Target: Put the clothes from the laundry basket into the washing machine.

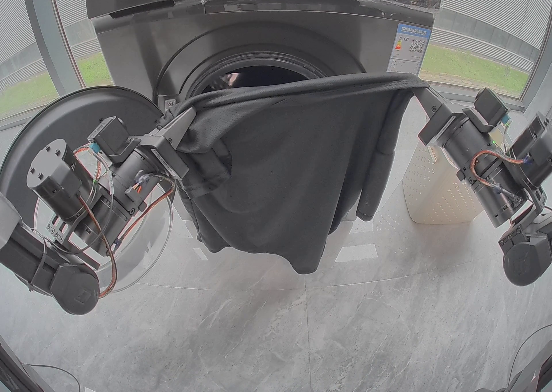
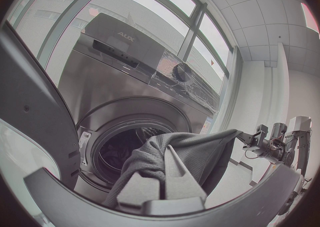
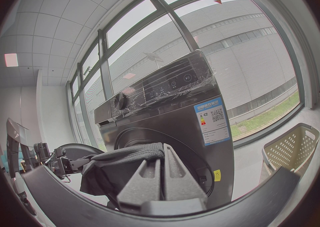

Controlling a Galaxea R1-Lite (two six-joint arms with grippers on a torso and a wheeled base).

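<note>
A dark grey mesh garment [image 1: 299, 180] hung stretched before the washing machine [image 1: 172, 37] mouth, its upper corners clamped by the left gripper [image 1: 187, 116] and right gripper [image 1: 420, 92].

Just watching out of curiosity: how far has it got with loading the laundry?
Done: the washing machine's door stands open, and a dark garment is out of the laundry basket. In hand: the left gripper and right gripper hold it stretched across the drum opening. Left: getting it inside. Whether more clothes remain in the basket I cannot tell.
</note>
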